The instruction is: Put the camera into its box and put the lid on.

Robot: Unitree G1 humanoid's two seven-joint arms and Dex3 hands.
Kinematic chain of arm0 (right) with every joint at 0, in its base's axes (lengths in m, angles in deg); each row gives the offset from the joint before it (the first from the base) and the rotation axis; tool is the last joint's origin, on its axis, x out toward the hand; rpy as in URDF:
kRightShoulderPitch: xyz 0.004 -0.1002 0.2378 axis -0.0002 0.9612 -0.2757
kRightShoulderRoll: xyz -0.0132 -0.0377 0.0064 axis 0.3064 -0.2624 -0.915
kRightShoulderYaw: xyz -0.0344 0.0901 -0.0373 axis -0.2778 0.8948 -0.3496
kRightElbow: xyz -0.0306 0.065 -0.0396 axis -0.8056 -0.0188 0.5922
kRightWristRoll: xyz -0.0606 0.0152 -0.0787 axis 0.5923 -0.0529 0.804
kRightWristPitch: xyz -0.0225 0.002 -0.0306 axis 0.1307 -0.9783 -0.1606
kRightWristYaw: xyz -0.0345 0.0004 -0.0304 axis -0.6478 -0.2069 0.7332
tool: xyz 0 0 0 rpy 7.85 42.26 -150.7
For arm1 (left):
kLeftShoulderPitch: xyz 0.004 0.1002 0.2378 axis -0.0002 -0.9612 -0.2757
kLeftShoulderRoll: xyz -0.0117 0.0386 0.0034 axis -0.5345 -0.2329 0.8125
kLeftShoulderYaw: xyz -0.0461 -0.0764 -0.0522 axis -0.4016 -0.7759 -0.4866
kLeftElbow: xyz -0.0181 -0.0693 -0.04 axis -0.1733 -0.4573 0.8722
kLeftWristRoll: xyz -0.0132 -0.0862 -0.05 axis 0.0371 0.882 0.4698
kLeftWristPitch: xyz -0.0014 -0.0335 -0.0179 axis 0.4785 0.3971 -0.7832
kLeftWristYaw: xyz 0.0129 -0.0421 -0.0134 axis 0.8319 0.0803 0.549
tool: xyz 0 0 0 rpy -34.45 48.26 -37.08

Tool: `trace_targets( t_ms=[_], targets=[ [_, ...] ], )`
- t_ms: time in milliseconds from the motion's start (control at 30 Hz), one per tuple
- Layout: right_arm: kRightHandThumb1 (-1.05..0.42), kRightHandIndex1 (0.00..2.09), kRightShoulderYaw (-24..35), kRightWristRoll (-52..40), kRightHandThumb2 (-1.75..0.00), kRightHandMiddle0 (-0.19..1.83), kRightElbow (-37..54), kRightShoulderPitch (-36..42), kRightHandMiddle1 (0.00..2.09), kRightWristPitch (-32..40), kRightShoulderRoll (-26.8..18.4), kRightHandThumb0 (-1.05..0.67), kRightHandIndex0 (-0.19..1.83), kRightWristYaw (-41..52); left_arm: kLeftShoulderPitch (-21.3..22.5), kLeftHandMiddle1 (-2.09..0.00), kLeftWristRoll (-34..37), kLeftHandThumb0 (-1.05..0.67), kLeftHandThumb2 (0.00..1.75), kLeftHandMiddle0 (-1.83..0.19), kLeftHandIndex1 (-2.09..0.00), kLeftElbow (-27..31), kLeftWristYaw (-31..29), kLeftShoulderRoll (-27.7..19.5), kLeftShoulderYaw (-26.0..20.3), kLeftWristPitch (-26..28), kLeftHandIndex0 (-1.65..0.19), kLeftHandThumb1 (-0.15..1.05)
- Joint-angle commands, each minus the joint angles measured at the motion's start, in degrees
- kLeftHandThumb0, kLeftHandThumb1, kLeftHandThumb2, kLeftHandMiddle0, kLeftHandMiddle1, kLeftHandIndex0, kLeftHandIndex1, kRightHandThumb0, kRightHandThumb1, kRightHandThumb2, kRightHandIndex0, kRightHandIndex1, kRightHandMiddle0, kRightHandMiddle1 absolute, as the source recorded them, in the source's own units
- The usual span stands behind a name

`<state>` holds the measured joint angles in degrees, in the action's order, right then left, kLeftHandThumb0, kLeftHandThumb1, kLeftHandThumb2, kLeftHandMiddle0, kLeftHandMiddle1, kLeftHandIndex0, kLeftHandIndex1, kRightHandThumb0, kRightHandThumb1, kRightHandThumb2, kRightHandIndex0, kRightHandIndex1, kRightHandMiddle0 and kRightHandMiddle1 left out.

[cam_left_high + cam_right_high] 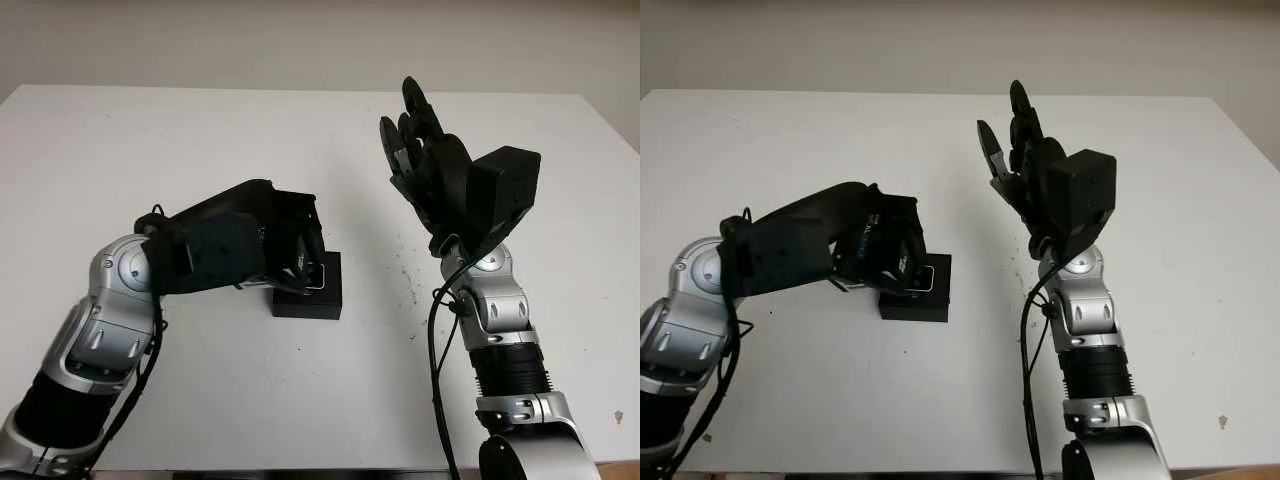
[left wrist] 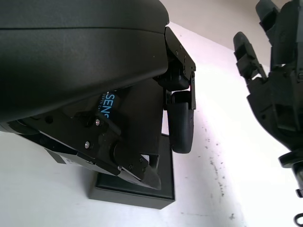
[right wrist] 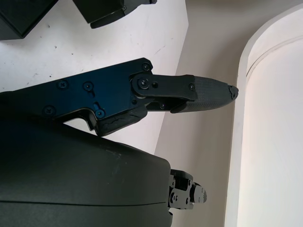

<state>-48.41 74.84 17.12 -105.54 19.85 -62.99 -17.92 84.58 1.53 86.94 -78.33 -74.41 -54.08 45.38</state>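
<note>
Found the left hand (image 1: 262, 243) on the left side of the white table (image 1: 200, 130), bent down over the open top of the black box (image 1: 327, 300), most likely to put the lid on it. Could tell that hand was clamped on the lid and had not let go. Made out a small pale-edged thing (image 1: 317, 275) right under it at the mouth of the box, probably the camera. Judged the lid step under way.

Further right, found the right hand (image 1: 432, 170) raised well above the table, open, fingers (image 1: 412, 100) pointing up and apart, holding nothing. Probably kept high to stay out of the way.

Counted two hands, one box, one lid, one pale-edged thing, one table.
</note>
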Motion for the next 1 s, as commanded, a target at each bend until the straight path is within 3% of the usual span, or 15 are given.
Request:
trace_targets(
  t_ms=[0,267,967],
  targets=[
    [-1.05,0.05,0.1,0.2,-0.43,-0.12,0.7,-0.9,0.08,-1.0,0.1,-0.78,-0.13,-0.2,0.9,-1.43,0.5,0.00,0.06,-0.47,-1.64,-0.3,0.9,0.9,0.1,0.1,-0.38,0.93],
    [-1.05,0.05,0.0,0.5,-0.44,-0.12,0.7,-0.9,0.08,-1.3,0.6,-0.76,-0.13,-0.4,1.7,-1.57,1.0,-0.07,0.06,-0.41,-1.70,-1.6,2.2,3.3,0.8,2.2,-0.35,0.94],
    [-1.05,0.05,-0.3,0.9,-0.43,-0.11,0.2,-1.4,0.07,-1.3,2.0,-0.77,-0.13,-1.1,2.8,-1.54,1.2,-0.04,0.05,-0.41,-1.67,-0.1,0.2,1.9,2.4,6.9,-0.36,0.93]
  ],
)
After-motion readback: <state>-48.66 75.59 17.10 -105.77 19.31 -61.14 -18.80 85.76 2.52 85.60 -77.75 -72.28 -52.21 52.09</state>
